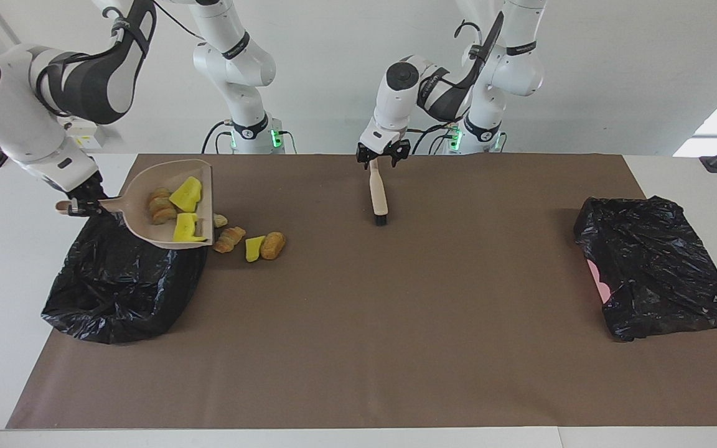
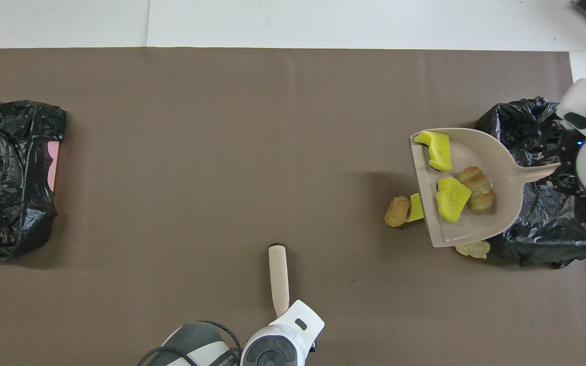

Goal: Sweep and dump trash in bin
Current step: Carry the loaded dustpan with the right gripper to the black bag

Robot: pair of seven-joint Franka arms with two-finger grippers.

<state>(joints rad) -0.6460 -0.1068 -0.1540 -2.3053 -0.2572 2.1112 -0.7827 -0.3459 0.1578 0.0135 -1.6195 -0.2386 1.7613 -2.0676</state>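
My right gripper (image 1: pixel 78 207) is shut on the handle of the beige dustpan (image 1: pixel 175 205), holding it raised and tilted over the edge of the black bin bag (image 1: pixel 116 280) at the right arm's end. In the pan lie two yellow chunks (image 1: pixel 186 194) and tan bread-like lumps (image 1: pixel 160 206); they also show in the overhead view (image 2: pixel 452 198). More trash lies on the mat by the pan's lip: a bread lump (image 1: pixel 229 238), a yellow chunk (image 1: pixel 254 247) and a brown lump (image 1: pixel 272 245). My left gripper (image 1: pixel 383 159) is letting go of the brush (image 1: pixel 378 196), whose bristles touch the mat.
A second black bag (image 1: pixel 657 267) with a pink patch showing at its edge lies at the left arm's end of the table. The brown mat (image 1: pixel 396 323) covers most of the white table.
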